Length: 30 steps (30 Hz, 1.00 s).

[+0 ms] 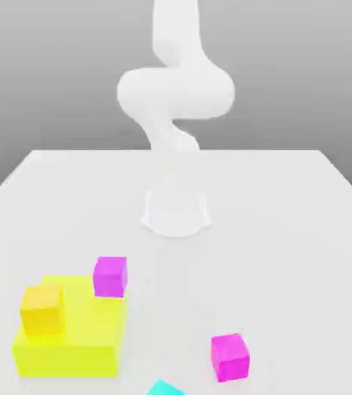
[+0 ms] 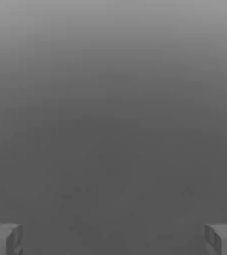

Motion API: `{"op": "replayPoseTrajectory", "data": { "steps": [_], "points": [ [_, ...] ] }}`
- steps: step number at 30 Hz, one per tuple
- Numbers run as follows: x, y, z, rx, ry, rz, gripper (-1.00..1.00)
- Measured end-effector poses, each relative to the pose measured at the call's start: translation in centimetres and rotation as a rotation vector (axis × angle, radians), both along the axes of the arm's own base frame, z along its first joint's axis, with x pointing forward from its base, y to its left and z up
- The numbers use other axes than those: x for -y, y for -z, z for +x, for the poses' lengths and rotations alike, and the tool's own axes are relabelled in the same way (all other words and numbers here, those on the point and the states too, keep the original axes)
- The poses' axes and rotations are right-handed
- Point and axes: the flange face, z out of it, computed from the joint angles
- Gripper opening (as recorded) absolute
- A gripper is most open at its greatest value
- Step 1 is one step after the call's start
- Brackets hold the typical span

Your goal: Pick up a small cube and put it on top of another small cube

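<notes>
1. Cyan block (image 1: pixel 166 388) sits nearest the ext. camera, cut off by the lower frame edge, w/ just a corner of its top showing. It lies on the white table (image 1: pixel 287 231).
2. Magenta cube #1 (image 1: pixel 229 357) rests on the table just up and to the ext. view's right of the cyan block, apart from it. Upright, free on all sides, nothing touching it.
3. Magenta cube #2 (image 1: pixel 110 276) stands further back, toward the ext. view's left. Its lower left overlaps the back right corner of the big yellow block (image 1: pixel 67 347). Can't tell whether it touches the block or sits just behind it on the table.
4. Yellow block is wide and flat, at the ext. view's lower left, well apart from magenta cube #1.
5. Small orange cube (image 1: pixel 42 309) sits on top of the yellow block, near its left side. It's about the same size as the magenta cubes.
6. Both magenta cubes are alike in size and colour, well apart from each other, neither one stacked on the other.
7. Arm: white base (image 1: pixel 177 213) stands mid-table, behind all the blocks. White links (image 1: pixel 176 89) rise from it, bulge at a big joint and run out the top of the frame.
8. Gripper (image 2: pixel 113 239): in the hand view, two grey fingertips (image 2: pixel 3 239) sit at opposite sides of the frame, spread wide, w/ nothing between them. Behind them is plain grey backdrop.
</notes>
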Motion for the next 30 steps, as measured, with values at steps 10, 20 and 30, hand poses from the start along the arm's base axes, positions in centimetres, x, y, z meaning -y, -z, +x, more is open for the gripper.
{"op": "replayPoseTrajectory", "data": {
  "steps": [10,20,30],
  "points": [
    [-3.2,18.8,9.0,-0.294,-0.064,-0.043,0.00],
    [-6.6,38.5,9.2,-0.581,-0.152,-0.070,0.00],
    [-7.7,53.6,6.3,-0.724,-0.190,-0.071,-1.00]
  ]
}}
